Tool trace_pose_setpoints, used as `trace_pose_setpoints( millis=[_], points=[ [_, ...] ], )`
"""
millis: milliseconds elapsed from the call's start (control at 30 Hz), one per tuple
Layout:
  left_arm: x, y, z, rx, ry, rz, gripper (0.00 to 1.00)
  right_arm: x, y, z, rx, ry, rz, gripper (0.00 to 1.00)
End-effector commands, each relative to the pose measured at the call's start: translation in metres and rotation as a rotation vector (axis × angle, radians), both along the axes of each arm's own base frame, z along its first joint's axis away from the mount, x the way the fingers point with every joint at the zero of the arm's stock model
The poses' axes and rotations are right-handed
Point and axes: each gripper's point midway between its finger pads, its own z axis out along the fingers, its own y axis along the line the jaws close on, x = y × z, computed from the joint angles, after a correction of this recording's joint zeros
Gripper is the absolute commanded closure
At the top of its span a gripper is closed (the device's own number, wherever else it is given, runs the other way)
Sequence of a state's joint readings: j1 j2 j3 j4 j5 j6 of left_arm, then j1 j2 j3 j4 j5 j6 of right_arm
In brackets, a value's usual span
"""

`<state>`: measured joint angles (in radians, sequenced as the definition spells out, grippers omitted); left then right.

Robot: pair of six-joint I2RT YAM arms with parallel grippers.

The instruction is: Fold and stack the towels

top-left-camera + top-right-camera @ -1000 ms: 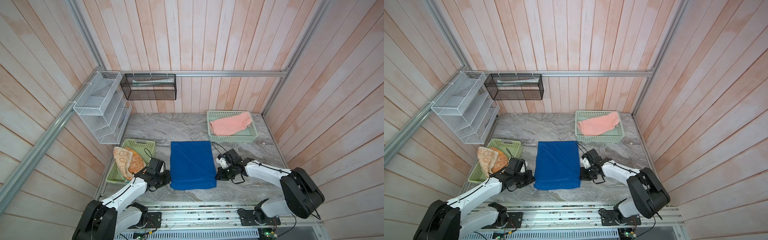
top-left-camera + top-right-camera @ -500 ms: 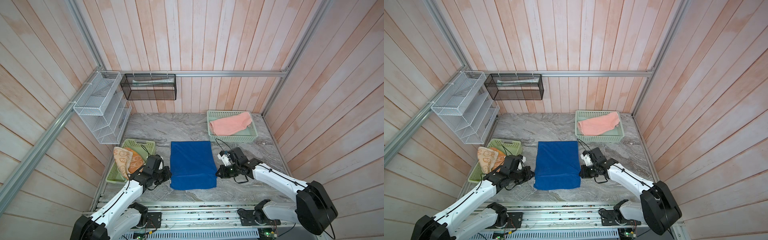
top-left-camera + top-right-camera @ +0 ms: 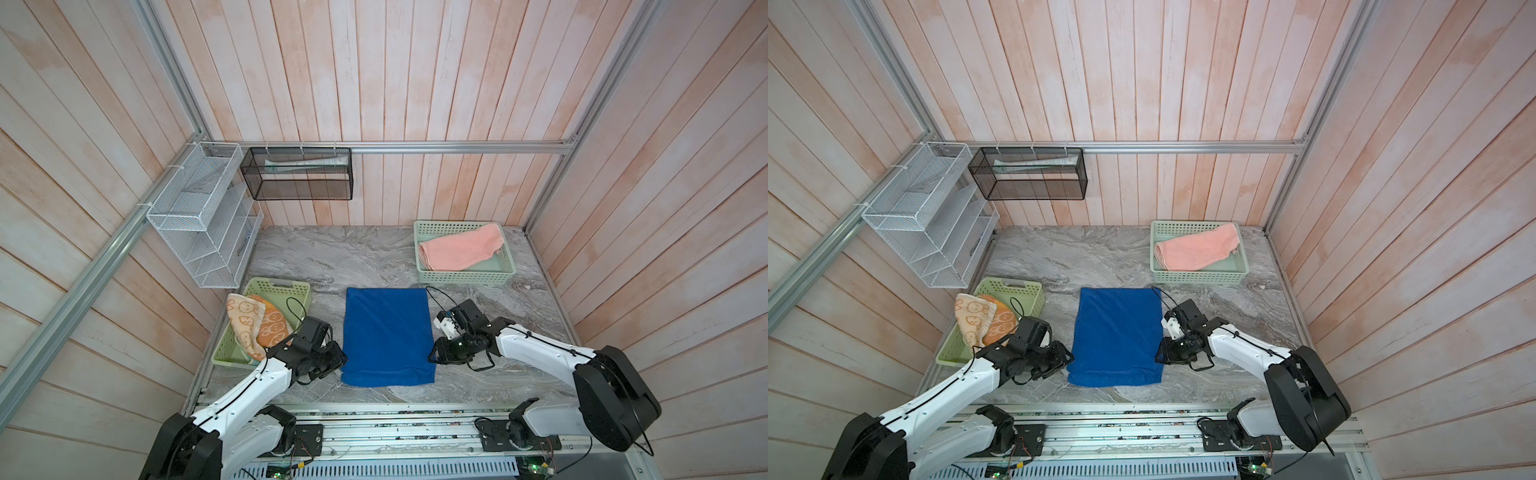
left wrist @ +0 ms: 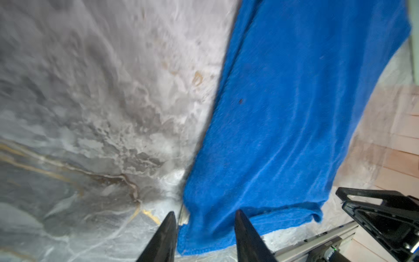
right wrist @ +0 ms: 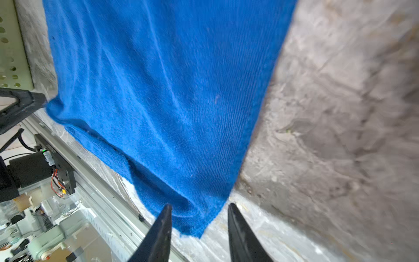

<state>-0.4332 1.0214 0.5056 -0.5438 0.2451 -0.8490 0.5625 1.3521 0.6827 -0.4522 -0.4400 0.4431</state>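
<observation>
In both top views the blue towel (image 3: 387, 332) lies flat mid-table, its near edge close to the front rail (image 3: 374, 411). The bare marble table (image 3: 332, 257) beyond gives me folding room.

Left wrist: my left gripper (image 4: 204, 212) sits half open astride the near-left corner, clamping nothing.

Right wrist: my right gripper (image 5: 200, 204) does likewise at the near-right corner. If I pinch only one layer, I'd likely skew the fold.

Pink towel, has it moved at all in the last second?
No. The pink towel lies where it did, unchanged against the rim of its basket.
</observation>
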Motion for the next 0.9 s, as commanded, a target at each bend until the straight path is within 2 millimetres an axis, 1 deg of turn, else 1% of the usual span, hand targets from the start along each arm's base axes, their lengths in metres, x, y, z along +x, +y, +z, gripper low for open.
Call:
trace_pose_setpoints(
  millis=[0,33,100,167,200,300,400,467,533,633,733,800,867],
  points=[
    [0.019,0.004,0.029,0.049,-0.1,-0.006,0.59,0.015,-0.004,0.022,-0.055,-0.067,-0.018,0.58],
    [0.024,0.001,0.033,0.049,-0.112,-0.019,0.61,0.018,0.001,0.027,-0.052,-0.081,-0.012,0.58],
    [0.029,-0.006,0.032,0.054,-0.105,-0.051,0.67,0.021,0.014,0.031,-0.04,-0.093,0.016,0.6],
    [0.031,-0.018,0.027,0.057,-0.094,-0.094,0.73,0.021,0.031,0.028,-0.025,-0.088,0.05,0.63],
    [0.031,-0.025,0.023,0.062,-0.09,-0.115,0.75,0.017,0.041,0.025,-0.015,-0.08,0.072,0.64],
    [0.028,-0.039,0.006,0.079,-0.059,-0.161,0.76,0.004,0.068,0.007,0.007,-0.044,0.139,0.69],
    [0.019,-0.047,-0.012,0.109,-0.028,-0.193,0.76,-0.013,0.084,-0.013,-0.01,-0.005,0.197,0.71],
    [0.01,-0.047,-0.025,0.124,0.004,-0.206,0.76,-0.025,0.088,-0.027,-0.033,0.02,0.226,0.72],
    [-0.003,-0.047,-0.034,0.138,0.036,-0.218,0.76,-0.041,0.092,-0.033,-0.054,0.043,0.26,0.74],
    [-0.024,-0.045,-0.039,0.165,0.059,-0.228,0.75,-0.065,0.097,-0.03,-0.065,0.043,0.297,0.74],
    [-0.044,-0.039,-0.042,0.177,0.079,-0.215,0.72,-0.085,0.096,-0.025,-0.046,0.054,0.292,0.74],
    [-0.056,-0.036,-0.044,0.167,0.099,-0.203,0.7,-0.093,0.095,-0.023,-0.028,0.06,0.281,0.73],
    [-0.067,-0.033,-0.046,0.159,0.122,-0.199,0.7,-0.098,0.09,-0.022,-0.019,0.065,0.266,0.72]
  ],
)
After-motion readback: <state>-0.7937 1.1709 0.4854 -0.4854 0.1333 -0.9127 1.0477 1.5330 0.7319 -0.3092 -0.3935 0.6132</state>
